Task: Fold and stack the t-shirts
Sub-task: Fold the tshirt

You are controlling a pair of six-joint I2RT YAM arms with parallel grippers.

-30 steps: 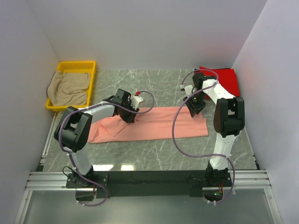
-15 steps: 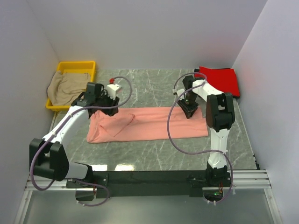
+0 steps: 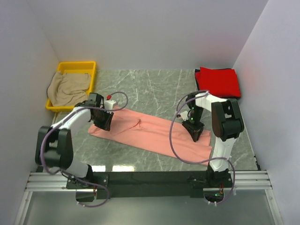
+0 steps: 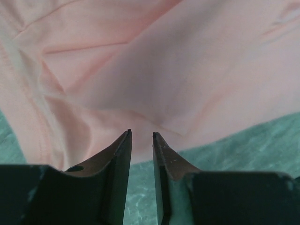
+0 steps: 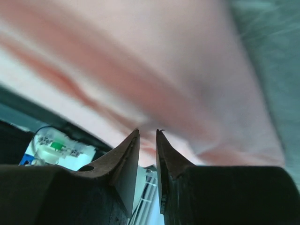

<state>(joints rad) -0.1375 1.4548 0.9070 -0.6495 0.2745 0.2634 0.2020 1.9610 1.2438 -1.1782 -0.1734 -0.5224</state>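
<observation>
The salmon-pink t-shirt (image 3: 150, 133) lies stretched out as a long band in the middle of the table (image 3: 140, 84). Its long axis runs on a slant, from the left end, which sits farther from the arm bases, to the right end, which comes nearer to them. A small crease shows near its far edge, left of the middle. The left gripper (image 3: 104, 123) is down on the left end of the band. In the left wrist view its jaws stand only a narrow slit apart, with folds of pink cloth right at the tips, and I cannot tell whether cloth is pinched between them. The right gripper (image 3: 193, 131) is at the right end. In the right wrist view its jaws are nearly closed on the shirt's edge, and the blurred cloth lies low on the table, with the rail (image 3: 140, 180) showing past its near edge. The bright red t-shirt (image 3: 219, 82) lies folded flat in the far right corner, well apart from the pink one. The beige-tan t-shirt (image 3: 69, 89) sits crumpled in the yellow bin (image 3: 77, 64) at the far left. The table is grey-green marbled stone, closed in by plain pale walls (image 3: 150, 28) on three sides.
</observation>
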